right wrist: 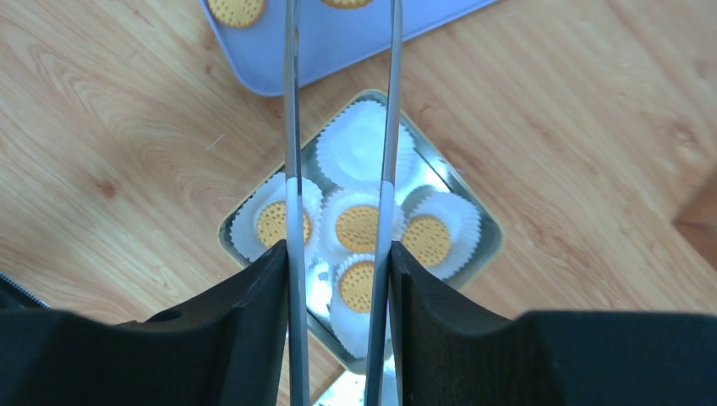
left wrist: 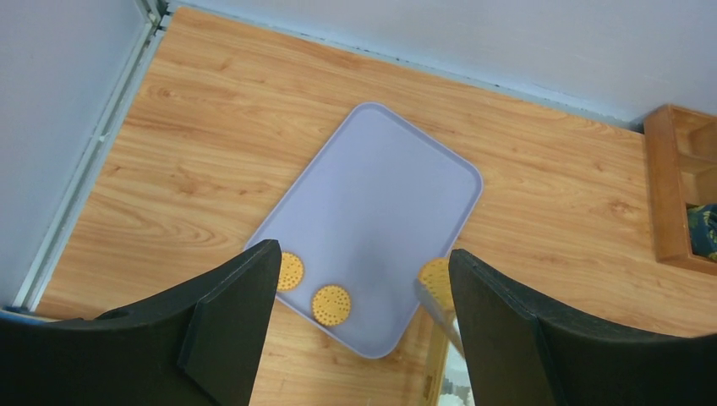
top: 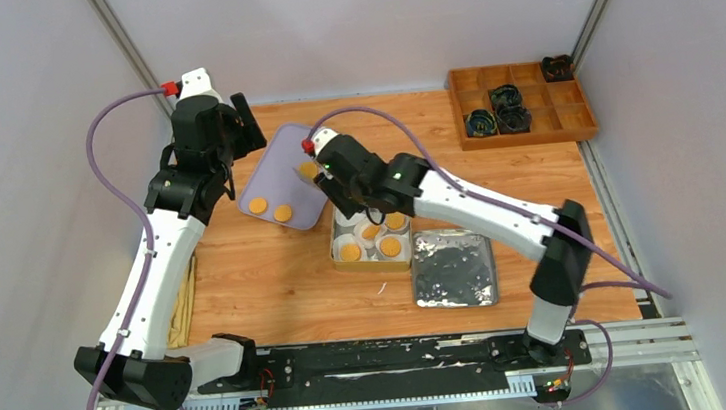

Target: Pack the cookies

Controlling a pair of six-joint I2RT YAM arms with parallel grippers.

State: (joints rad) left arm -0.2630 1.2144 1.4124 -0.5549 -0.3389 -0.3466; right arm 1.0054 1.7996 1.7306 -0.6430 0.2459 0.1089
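Note:
A lavender tray (top: pixel 279 158) holds two loose cookies (top: pixel 258 205) near its near edge; they also show in the left wrist view (left wrist: pixel 331 304). My right gripper (top: pixel 336 172) is shut on metal tongs (right wrist: pixel 292 127). The tong tips sit either side of a third cookie (left wrist: pixel 435 275) at the tray's right edge. Below the tongs a square tin (right wrist: pixel 490 228) holds white paper cups, several with a cookie (right wrist: pixel 357 228) inside. My left gripper (left wrist: pixel 362 279) is open and empty, above the tray's left side (top: pixel 237 137).
The tin's silver lid (top: pixel 453 268) lies right of the tin. A wooden divided box (top: pixel 520 101) with dark items stands at the back right. White walls close in on the left, back and right.

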